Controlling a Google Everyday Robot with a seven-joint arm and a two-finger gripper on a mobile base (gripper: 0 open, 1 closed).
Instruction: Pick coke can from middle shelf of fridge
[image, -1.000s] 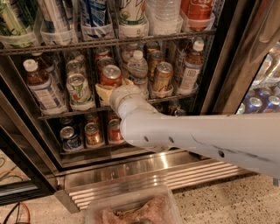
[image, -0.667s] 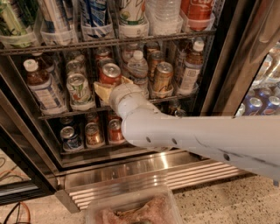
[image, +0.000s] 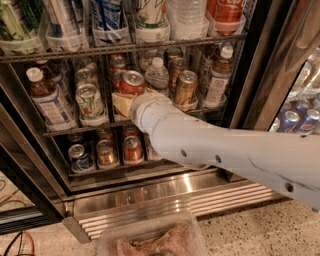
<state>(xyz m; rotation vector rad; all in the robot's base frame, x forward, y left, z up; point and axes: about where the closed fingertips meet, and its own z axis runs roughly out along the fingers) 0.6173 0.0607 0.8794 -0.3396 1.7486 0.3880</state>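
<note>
The fridge (image: 250, 100) stands open in front of me. On the middle shelf (image: 65, 131), a wire rack, the red coke can (image: 131, 81) with a silver top sits near the middle, tilted slightly toward me. My gripper (image: 126, 99) reaches in from the lower right on the white arm (image: 225, 150) and is closed around the can's lower body. A cream finger (image: 119, 104) lies against the can's left side. The wrist hides the other finger and the can's base.
A gold-brown can (image: 185, 87), a clear water bottle (image: 157, 75) and a white-and-green can (image: 89, 102) flank the coke can. Brown-drink bottles (image: 47, 97) stand at the shelf's ends. More cans (image: 132, 149) fill the rack below. The ribbed steel grille (image: 165, 202) and a plastic tub (image: 150, 240) lie beneath.
The coke can and the gripper have shifted slightly right and up together. The neighbouring cans and bottles have not moved.
</note>
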